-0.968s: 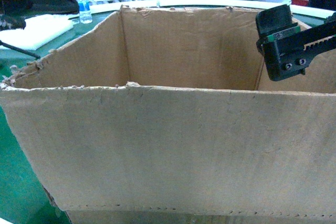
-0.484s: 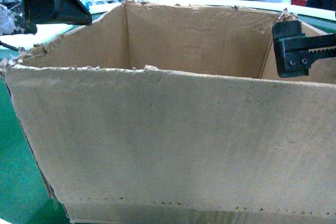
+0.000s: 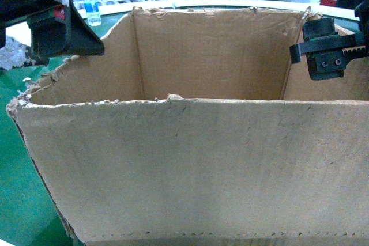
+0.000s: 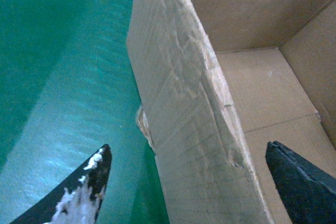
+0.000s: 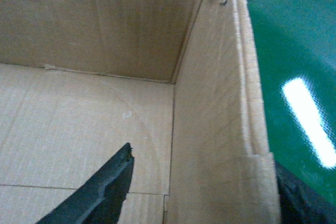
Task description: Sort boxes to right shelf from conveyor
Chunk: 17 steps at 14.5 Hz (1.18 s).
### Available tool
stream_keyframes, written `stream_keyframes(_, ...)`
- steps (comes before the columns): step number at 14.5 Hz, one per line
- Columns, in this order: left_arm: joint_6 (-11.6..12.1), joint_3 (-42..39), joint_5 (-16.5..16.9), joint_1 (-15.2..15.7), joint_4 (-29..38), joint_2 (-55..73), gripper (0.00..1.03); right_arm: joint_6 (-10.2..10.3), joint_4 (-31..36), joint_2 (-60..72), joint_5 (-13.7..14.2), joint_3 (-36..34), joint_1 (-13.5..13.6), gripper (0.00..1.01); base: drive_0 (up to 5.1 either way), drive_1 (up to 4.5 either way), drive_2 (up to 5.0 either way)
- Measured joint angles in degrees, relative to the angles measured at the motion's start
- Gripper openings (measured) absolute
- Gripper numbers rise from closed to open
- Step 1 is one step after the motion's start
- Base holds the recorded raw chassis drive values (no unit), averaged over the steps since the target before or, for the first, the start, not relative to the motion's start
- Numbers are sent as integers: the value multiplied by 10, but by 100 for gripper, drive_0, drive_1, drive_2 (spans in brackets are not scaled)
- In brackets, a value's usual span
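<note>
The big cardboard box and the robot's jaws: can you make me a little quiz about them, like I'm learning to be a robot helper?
1. True or false: a lid closes the top of the box.
2. Pick one: what colour is the conveyor beside the box? A red, B green, C yellow.
3. Fill the gap: in the left wrist view the left jaws stand open astride the box's wall, one side inside the box and the other ___ it, over the conveyor.

Key: 1 false, the top is open with ragged edges; 2 B; 3 outside.
</note>
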Motion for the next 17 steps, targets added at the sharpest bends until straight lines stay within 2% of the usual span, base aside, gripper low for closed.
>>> stream_keyframes(1,-8,-3,6,1,1,1,71,-2,3,2,17,0,7,48,0,0,0)
stream_keyframes(3,-12,-3,12,4,2,1,49,-4,9,2,26,0,11,24,0,0,0)
stream_keyframes(4,-17,-3,21,3,2,1,34,-4,13,2,28,0,15,10,0,0,0)
stream_keyframes(5,-21,-3,23,3,0,0,18,-2,15,2,28,0,18,4,0,0,0)
stream_keyframes(7,-35,-3,10,-3,-7,-7,2,-2,17,1,27,0,17,4,0,0,0)
stream_keyframes(9,-46,-4,1,-12,-10,-11,2,-2,28,-9,23,-14,14,4,0,0,0)
stream_keyframes(12,-50,-12,-3,-13,-6,-21,2,-2,50,-16,17,-27,14,4,0,0,0)
stream_keyframes(14,-42,-12,-20,-19,-5,-25,2,-4,59,-21,9,-29,13,4,0,0,0)
stream_keyframes(17,-29,19,-34,-30,-10,-35,2,-4,66,-54,-4,-25,-4,4,0,0,0)
